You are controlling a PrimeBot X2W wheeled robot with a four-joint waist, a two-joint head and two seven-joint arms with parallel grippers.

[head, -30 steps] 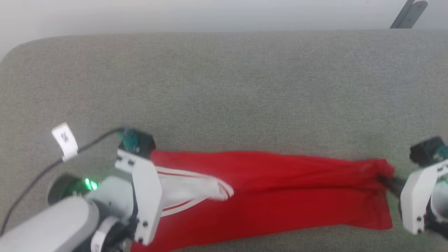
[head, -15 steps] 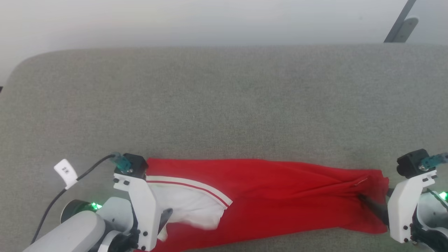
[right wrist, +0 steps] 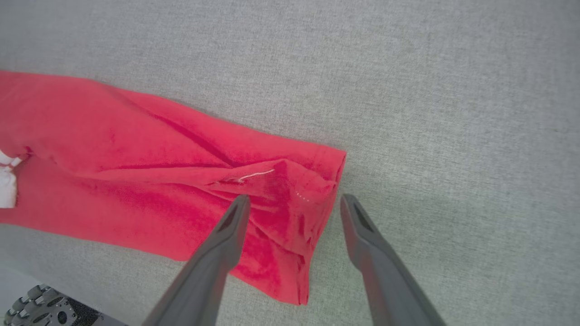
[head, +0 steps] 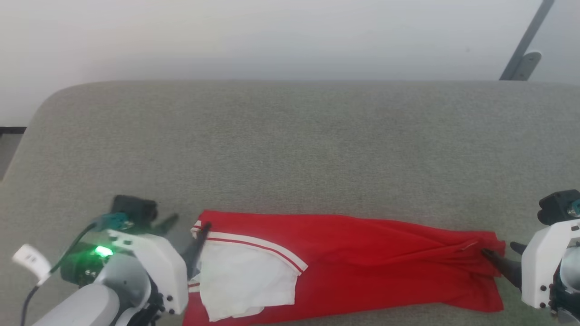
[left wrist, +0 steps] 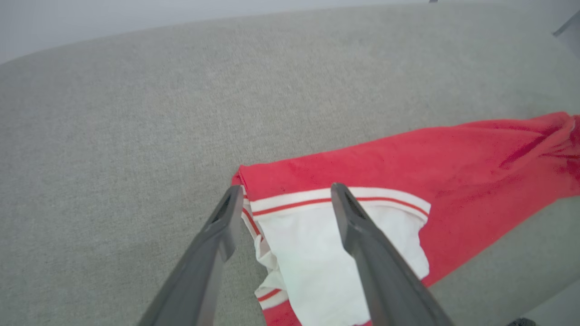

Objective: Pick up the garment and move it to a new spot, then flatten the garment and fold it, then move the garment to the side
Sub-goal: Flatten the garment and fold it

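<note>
Though folded long, the garment (head: 362, 253) shows one white sleeve.

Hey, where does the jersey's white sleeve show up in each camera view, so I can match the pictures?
Head view: white sleeve at lower left of centre, on the red garment.
Left wrist view: sleeve at bottom centre, between the left pincer fingers.
Right wrist view: sleeve is a sliver at the far left edge.
Shared landmark: the bunched red end, far right in head and left wrist views, centre in right wrist view.
</note>
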